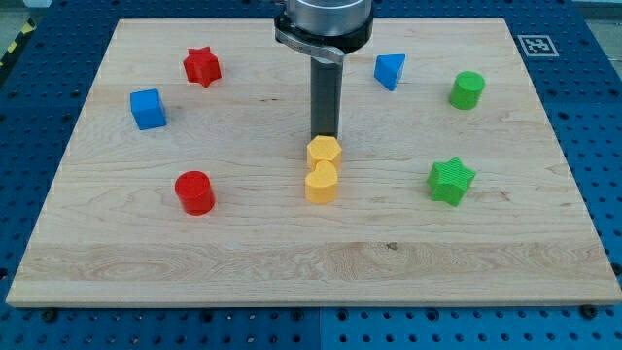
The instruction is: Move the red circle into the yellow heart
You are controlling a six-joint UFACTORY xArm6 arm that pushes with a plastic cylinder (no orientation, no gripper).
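My tip (323,137) is sitting just above, seemingly touching, 2 stacked-looking yellow blocks (322,167); no claw is showing. The red circle (194,192) is lying well left on the worktop (292,253).

board: pale wooden board (321,253) on a blue perforated bench (29,331) | top row: red star (202,66), blue triangle (390,70), green cylinder (467,89) | left: blue cube (148,109), red circle (194,192) | centre: yellow hexagon (324,151) touching yellow heart (322,182) | right: green star (451,180)
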